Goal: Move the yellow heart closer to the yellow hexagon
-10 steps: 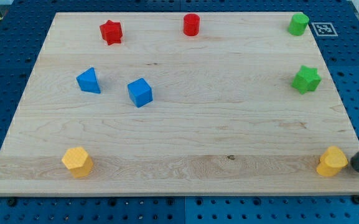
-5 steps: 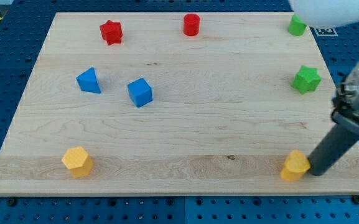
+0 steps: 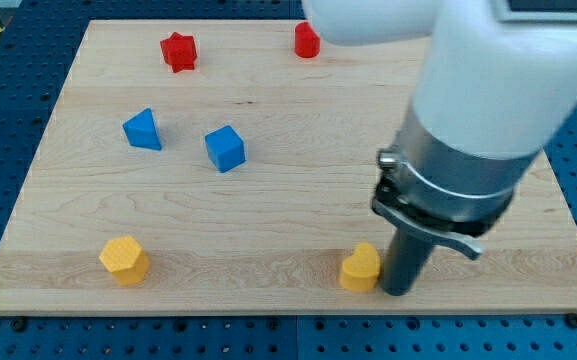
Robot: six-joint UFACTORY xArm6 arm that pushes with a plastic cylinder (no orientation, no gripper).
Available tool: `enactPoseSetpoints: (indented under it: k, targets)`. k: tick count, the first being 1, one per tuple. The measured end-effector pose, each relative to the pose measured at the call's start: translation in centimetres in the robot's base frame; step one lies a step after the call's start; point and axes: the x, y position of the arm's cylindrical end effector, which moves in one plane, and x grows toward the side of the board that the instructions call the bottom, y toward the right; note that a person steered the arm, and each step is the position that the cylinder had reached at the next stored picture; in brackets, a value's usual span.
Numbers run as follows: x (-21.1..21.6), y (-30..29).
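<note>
Pressing the yellow heart's [image 3: 361, 268] right side, seemingly touching, my tip [image 3: 396, 291] holds nothing; smooth wooden board [image 3: 298, 190]

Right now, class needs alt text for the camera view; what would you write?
My tip touches the right side of the yellow heart near the wooden board's bottom edge; the yellow hexagon sits far left. Two blue and two red blocks lie above.

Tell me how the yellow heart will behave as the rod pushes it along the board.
The yellow heart looks squat and flat-based, so it will probably slide on the smooth wooden board rather than tip or roll. It seems small and solid, likely light and rigid. My tip sits at its right side; an off-centre push on its lobed outline could turn it off its line toward the yellow hexagon.
</note>
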Motion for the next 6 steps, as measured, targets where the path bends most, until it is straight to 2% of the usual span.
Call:
enactPoseSetpoints:
  k: [1,3,6]
  targets:
    - [-0.4,-4.0]
    - [-3.8,-5.7]
    - [-2.9,-13.8]
